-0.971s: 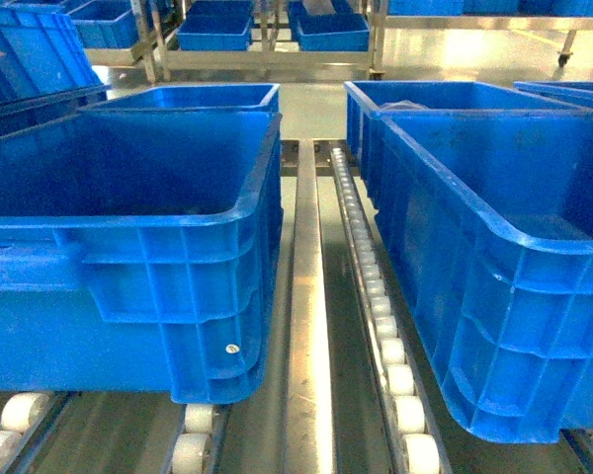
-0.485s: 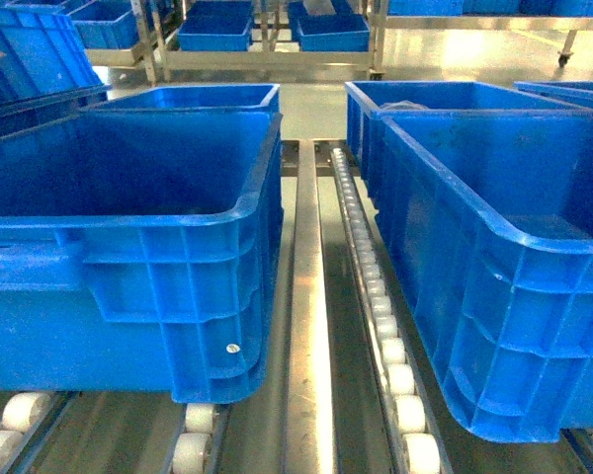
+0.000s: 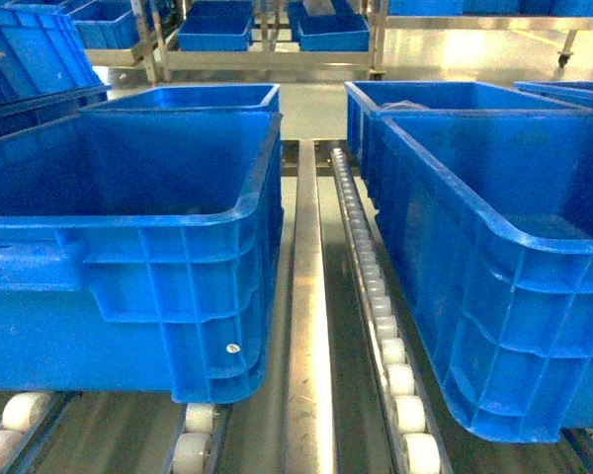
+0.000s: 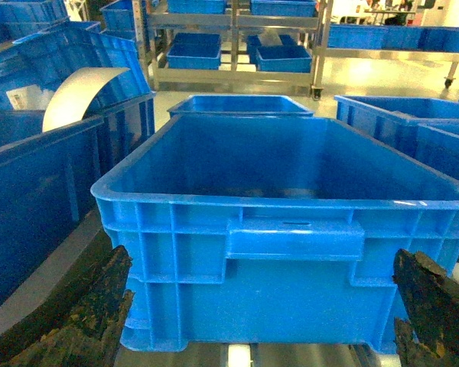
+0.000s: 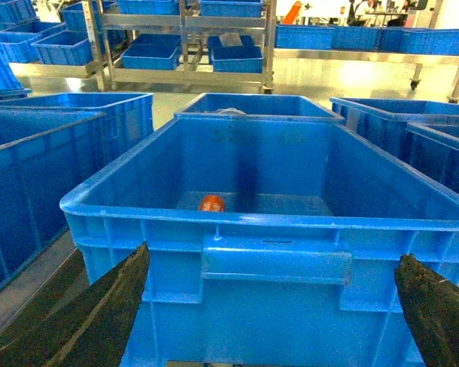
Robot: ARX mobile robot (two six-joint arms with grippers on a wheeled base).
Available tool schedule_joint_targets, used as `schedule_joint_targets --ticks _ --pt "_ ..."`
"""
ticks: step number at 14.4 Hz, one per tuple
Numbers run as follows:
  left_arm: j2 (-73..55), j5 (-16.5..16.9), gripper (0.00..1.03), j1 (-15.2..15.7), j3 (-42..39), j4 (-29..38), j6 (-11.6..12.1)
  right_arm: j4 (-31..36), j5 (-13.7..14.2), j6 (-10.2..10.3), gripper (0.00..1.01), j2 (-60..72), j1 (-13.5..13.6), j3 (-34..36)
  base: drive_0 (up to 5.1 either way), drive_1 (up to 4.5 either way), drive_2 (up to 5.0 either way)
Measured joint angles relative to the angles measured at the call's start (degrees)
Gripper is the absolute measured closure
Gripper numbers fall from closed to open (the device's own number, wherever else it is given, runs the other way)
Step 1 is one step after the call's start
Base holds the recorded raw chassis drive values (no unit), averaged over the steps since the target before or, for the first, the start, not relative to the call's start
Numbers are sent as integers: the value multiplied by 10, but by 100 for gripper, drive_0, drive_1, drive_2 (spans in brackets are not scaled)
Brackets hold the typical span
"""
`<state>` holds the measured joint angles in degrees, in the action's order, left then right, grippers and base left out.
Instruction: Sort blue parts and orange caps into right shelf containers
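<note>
My left gripper (image 4: 260, 321) was open wide and held nothing. Its 2 fingers (image 4: 76, 321) stood on each side of a blue crate (image 4: 291, 222) just ahead, maybe to line up with it. My right gripper (image 5: 268, 321) was wide and empty too, facing another crate (image 5: 275, 229). Only the right wrist view showed 1 orange cap (image 5: 211, 203) inside, far past my fingers. The head view showed the shelf (image 3: 308, 326) rollers, but no fingers.
</note>
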<state>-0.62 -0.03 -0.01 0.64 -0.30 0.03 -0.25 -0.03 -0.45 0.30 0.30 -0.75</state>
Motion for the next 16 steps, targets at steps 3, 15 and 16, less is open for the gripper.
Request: schedule_joint_targets --ticks 3,15,16 --pt "0 0 5 0 0 0 0 0 0 0 3 0 0 0 0 0 0" --pt "0 0 5 0 0 0 0 0 0 0 3 0 0 0 0 0 0" --pt "0 0 5 0 0 0 0 0 0 0 3 0 0 0 0 0 0"
